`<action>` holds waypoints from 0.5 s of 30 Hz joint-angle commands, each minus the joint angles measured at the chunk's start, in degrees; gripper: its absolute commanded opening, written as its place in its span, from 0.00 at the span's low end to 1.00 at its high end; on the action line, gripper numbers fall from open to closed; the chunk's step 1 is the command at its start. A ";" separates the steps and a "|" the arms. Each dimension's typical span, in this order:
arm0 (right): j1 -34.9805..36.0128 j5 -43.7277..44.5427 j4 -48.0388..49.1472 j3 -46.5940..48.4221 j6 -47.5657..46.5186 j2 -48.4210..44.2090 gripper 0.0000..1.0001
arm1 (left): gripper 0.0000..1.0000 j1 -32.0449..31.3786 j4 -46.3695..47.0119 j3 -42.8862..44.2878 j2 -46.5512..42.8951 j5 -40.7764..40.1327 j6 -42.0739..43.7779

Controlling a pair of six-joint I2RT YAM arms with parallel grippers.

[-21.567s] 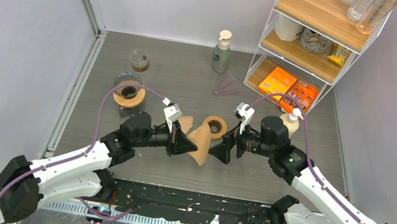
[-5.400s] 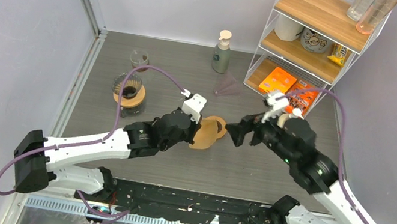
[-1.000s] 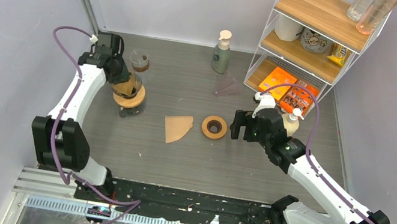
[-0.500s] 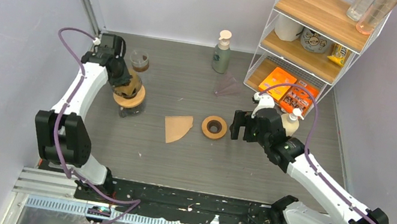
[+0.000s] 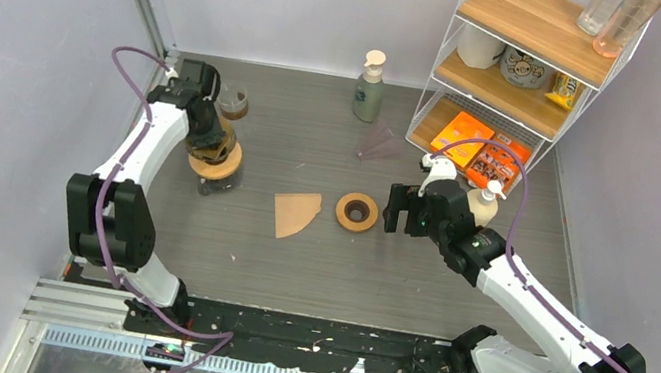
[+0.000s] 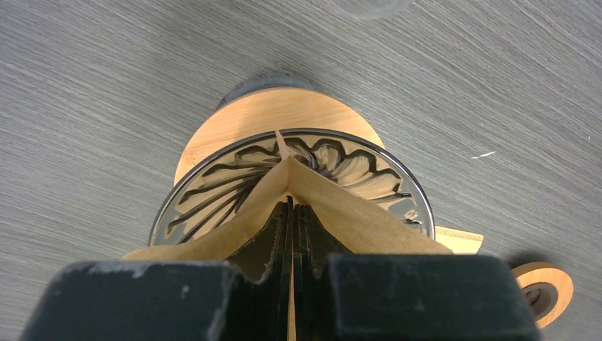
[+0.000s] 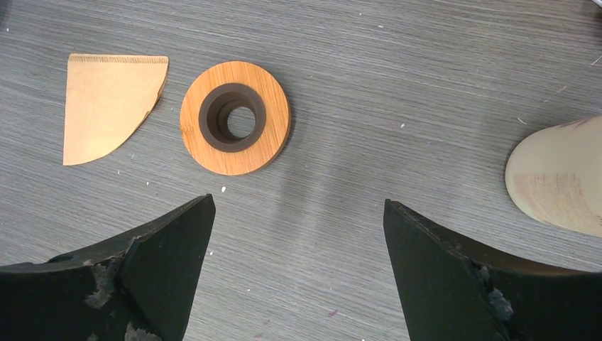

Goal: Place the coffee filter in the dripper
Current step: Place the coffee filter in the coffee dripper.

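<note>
The table is covered in a matt grey surface with a fine wood-grain texture. The dripper is made of clear, glossy, ribbed glass and is set in a collar of smooth pale wood. The filter in it is of thin, matt brown paper, as is the flat filter, which is crimped along one edge. The ring is of smooth wood with a dark matt core. The fingers of the right gripper are of matt black plastic, scuffed at the edges.

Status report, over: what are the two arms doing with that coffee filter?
Left gripper shut on coffee filter, at dripper mouth. Right gripper open, empty, by wooden ring. Spare filter flat on table, nothing blocking.
</note>
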 commanded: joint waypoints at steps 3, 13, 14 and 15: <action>-0.15 1.56 0.84 0.62 -0.25 0.48 0.96 | 0.07 -0.52 -0.08 1.01 -0.08 -0.75 0.19; -0.18 1.70 0.78 0.53 -0.31 0.31 0.96 | 0.07 -0.65 -0.55 1.76 1.60 -1.60 0.48; -0.14 1.70 0.78 0.56 -0.35 0.35 0.95 | 0.06 -0.63 -0.71 1.81 1.72 -1.72 0.51; -0.15 1.72 0.83 0.58 -0.35 0.43 0.95 | 0.06 -0.65 -0.66 1.76 1.78 -1.80 0.53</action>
